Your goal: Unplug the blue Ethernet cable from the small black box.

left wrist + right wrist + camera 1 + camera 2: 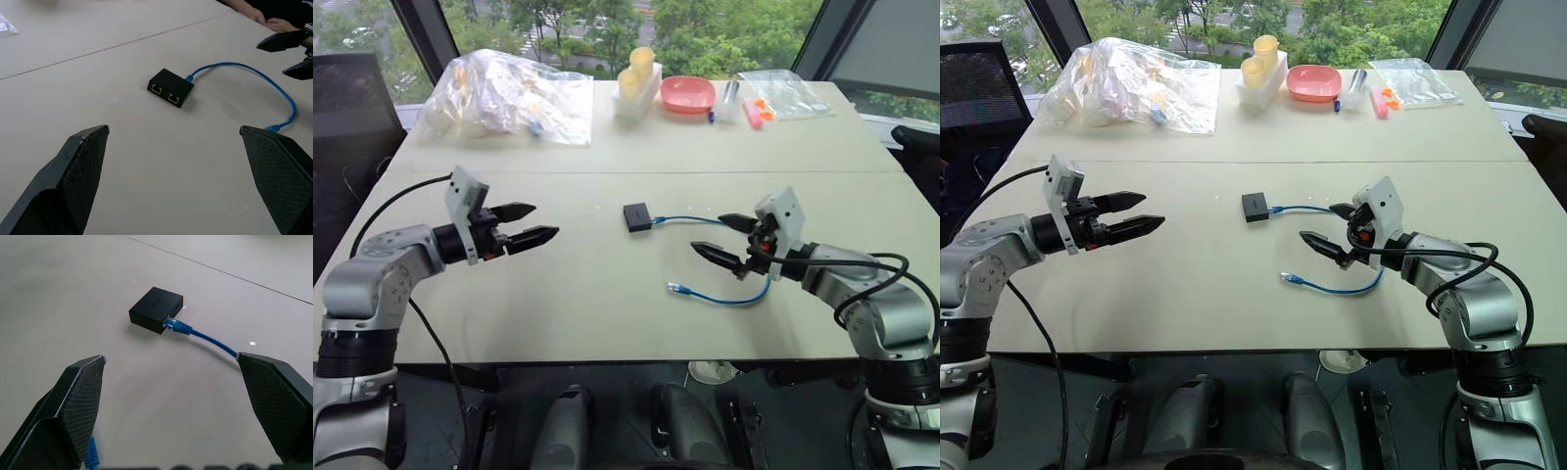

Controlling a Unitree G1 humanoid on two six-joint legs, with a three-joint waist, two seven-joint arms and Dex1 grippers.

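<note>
A small black box, flat, matte and square-edged, is set near the middle of a pale, smooth table. A thin blue cable is plugged into the box's side facing the right gripper; from there it is looped away, and its free clear plug is left on the table nearer the robot than the box. The left gripper is held to the left of the box, well apart, the right gripper beside the cable's loop. Both pairs of black, cross-hatched fingers are spread wide and nothing is held, seemingly readied so the box can be steadied while the plug is pulled.
</note>
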